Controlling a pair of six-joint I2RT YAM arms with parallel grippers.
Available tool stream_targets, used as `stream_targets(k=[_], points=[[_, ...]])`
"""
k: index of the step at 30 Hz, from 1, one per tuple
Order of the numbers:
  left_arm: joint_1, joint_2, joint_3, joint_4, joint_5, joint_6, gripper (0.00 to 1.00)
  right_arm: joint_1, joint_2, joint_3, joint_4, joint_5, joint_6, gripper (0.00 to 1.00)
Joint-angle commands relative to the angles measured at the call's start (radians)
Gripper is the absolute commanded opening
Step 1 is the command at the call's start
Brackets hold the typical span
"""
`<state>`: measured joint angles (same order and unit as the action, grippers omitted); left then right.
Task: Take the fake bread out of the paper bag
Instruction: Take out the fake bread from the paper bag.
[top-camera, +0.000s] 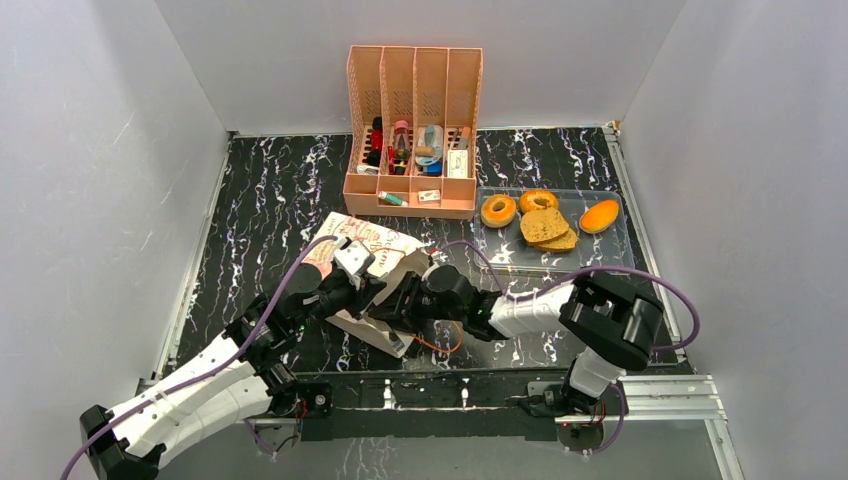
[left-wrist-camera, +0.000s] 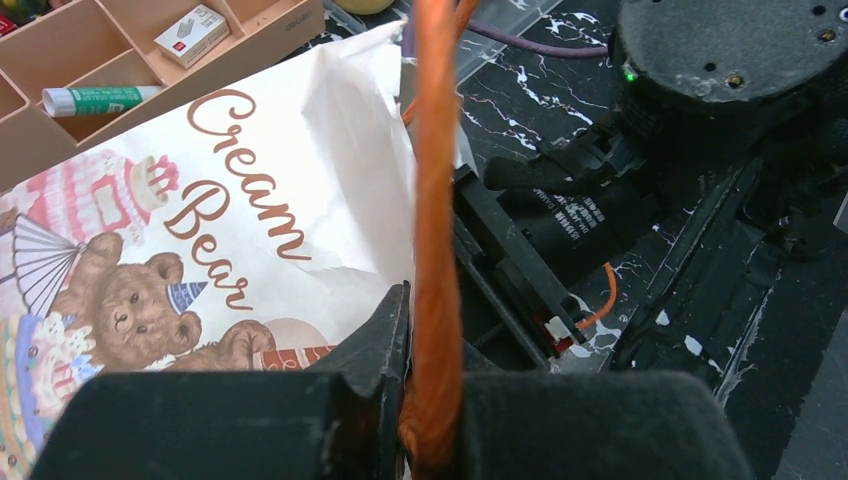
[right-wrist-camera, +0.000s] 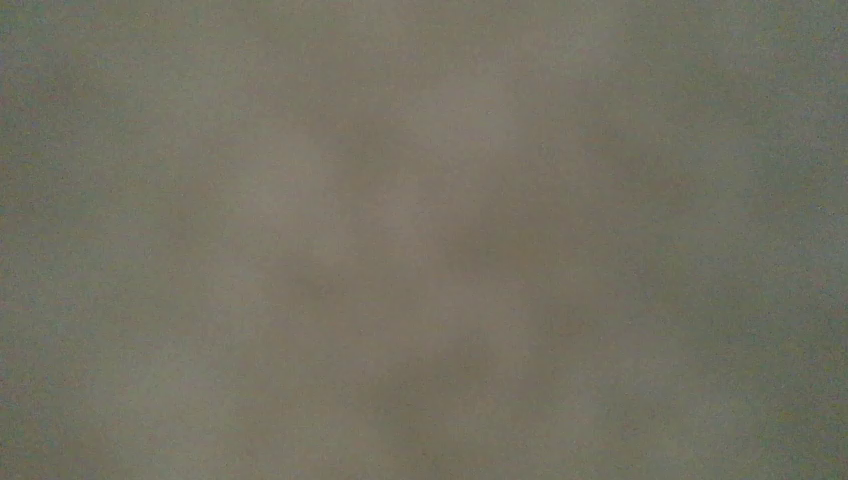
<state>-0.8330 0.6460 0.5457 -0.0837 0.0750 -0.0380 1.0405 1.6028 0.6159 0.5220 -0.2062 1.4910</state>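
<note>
The paper bag (top-camera: 372, 240) lies on its side on the black marble table, its bear picture (left-wrist-camera: 140, 300) facing up. My left gripper (left-wrist-camera: 433, 385) is shut on the bag's orange cord handle (left-wrist-camera: 437, 200), near the bag's mouth (top-camera: 350, 265). My right gripper (top-camera: 403, 303) reaches into the bag's mouth, and its fingers are hidden by the paper. The right wrist view is a dim beige blur. Two bread rings (top-camera: 498, 210), toast slices (top-camera: 548, 228) and an orange bun (top-camera: 599, 215) lie on a clear tray (top-camera: 600, 252) at the right. No bread shows inside the bag.
A pink desk organizer (top-camera: 412, 130) with small items stands at the back centre, just behind the bag. Grey walls close in the left, right and back. The second orange handle (top-camera: 443, 345) loops out below the right arm.
</note>
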Motion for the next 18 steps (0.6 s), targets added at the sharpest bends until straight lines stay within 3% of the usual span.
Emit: stream_targets(k=[1,11,18], points=[[-0.002,-0.022,0.011,0.043,0.062,-0.014,0.0,-0.001,0.03,0.083,0.115,-0.025,-0.029,0.39],[-0.001,-0.023,0.013,0.035,0.074,-0.022,0.0,-0.031,0.127,0.13,0.178,-0.105,-0.032,0.35],[-0.002,-0.042,0.009,0.017,0.019,-0.033,0.0,-0.048,0.121,0.092,0.218,-0.113,-0.029,0.11]])
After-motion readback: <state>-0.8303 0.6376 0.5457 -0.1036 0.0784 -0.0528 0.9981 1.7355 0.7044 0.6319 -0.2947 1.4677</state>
